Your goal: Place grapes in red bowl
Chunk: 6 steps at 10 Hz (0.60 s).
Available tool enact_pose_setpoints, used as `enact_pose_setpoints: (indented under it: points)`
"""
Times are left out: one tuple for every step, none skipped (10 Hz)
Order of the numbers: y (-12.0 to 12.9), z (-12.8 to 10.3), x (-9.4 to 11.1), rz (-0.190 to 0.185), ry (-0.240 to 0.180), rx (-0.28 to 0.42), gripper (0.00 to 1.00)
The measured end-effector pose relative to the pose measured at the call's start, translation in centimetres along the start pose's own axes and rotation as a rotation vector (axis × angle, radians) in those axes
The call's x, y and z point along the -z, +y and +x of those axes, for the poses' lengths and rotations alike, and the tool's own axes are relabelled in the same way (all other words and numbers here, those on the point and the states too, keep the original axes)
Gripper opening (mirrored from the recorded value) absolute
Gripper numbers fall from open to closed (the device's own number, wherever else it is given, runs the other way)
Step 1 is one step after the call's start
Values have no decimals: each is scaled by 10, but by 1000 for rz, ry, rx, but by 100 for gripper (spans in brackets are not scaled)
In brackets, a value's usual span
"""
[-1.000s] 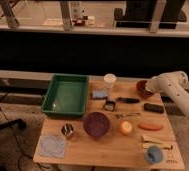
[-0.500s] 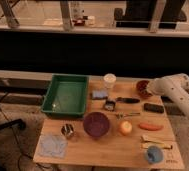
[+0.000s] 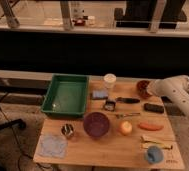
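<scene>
The red bowl (image 3: 142, 88) stands at the far right of the wooden table (image 3: 108, 147), partly covered by my arm. My gripper (image 3: 149, 90) is at the end of the white arm that reaches in from the right, and it sits right at the bowl's right rim. The grapes are hidden: no dark purple bunch shows on the table, and the arm covers the gripper's tip and part of the bowl's inside.
A green tray (image 3: 65, 95) is at the back left, with a white cup (image 3: 109, 80) and a blue item (image 3: 99, 94) beside it. A flat black object (image 3: 153, 107), carrot (image 3: 150, 126), orange (image 3: 125, 128), purple bowl (image 3: 96, 124), metal cup (image 3: 67, 131), blue cloth (image 3: 53, 145) and blue cup (image 3: 154, 155) lie nearer.
The arm has moved slightly at the red bowl. Nothing else on the table has moved.
</scene>
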Motion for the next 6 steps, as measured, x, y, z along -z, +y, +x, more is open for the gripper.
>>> enact_pose_setpoints:
  points:
    - [1, -1, 1, 2, -1, 2, 1]
    - [-1, -2, 0, 5, -2, 3, 1]
    - [-4, -6, 1, 9, -6, 12, 1]
    - [-1, -7, 5, 12, -9, 20, 1]
    - [5, -5, 12, 17, -7, 23, 1]
    - [10, -4, 17, 21, -8, 24, 1]
